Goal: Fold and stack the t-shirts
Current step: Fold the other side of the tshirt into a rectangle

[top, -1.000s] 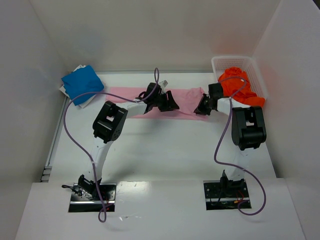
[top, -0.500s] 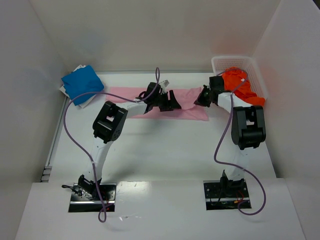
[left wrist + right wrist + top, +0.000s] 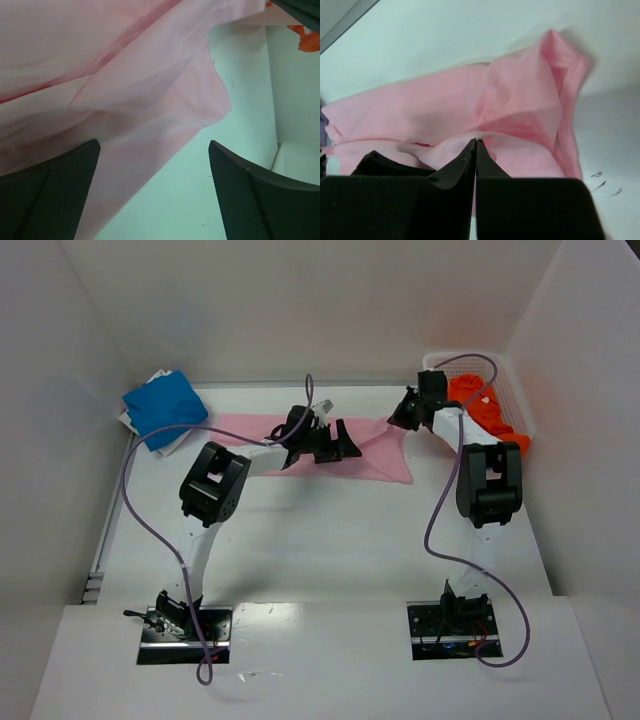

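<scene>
The pink t-shirt (image 3: 243,430) lies as a long band across the far middle of the table (image 3: 330,530). Its right end is drawn up into a peak where the right gripper (image 3: 408,412) has its fingers pressed together on a fold of it. The left gripper (image 3: 343,445) hangs over the band's middle, jaws spread wide, holding nothing. We judge the main risk to be this: one small pinch carries the cloth, so on a pull across, the thin fold could slip free. The whole shirt could also drag and bunch instead of folding, since nothing pins its middle. The raised end sits near the basket (image 3: 470,358) that holds the orange t-shirt (image 3: 482,405), and a swing that way could snag either. The blue t-shirt (image 3: 160,408), folded in the far left corner, is well apart and we think it out of harm's way. The top view gives us the layout and both arms but not the grip itself. The right wrist view shows the fingertips (image 3: 464,164) meeting at a pink crease. Only the left wrist view shows the open pads (image 3: 55,195) over rumpled, overlapping pink layers, with bare table beside them.
</scene>
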